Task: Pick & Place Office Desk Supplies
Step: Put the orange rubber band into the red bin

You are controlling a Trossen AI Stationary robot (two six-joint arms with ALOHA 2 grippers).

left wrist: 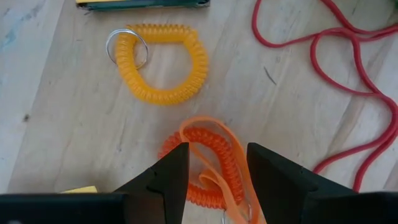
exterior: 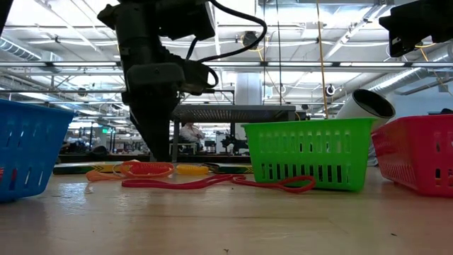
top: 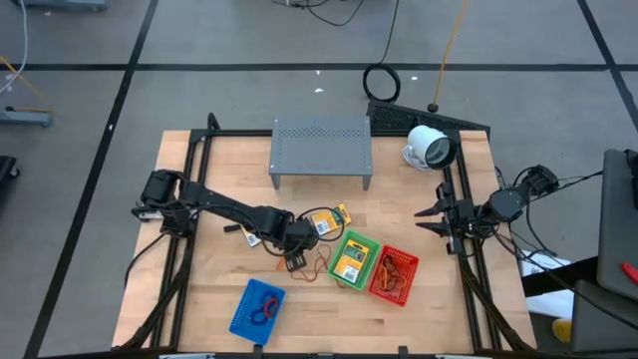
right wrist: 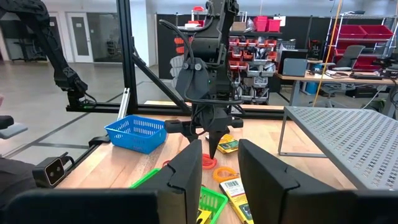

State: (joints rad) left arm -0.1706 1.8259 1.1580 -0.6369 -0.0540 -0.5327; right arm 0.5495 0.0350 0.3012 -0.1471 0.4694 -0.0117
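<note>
Barcode label on yellow packet; text unreadable.

Overhead cam looks straight down and takes in the whole wooden table plus floor all round. The low one sits right at tabletop level, staring across the boards into the room, with the green basket close up. Left wrist cam points down at the wood from very near, with the orange coil between the fingers. Right wrist cam looks level across the table from its edge toward the blue basket, which the overhead and low views share too.
</note>
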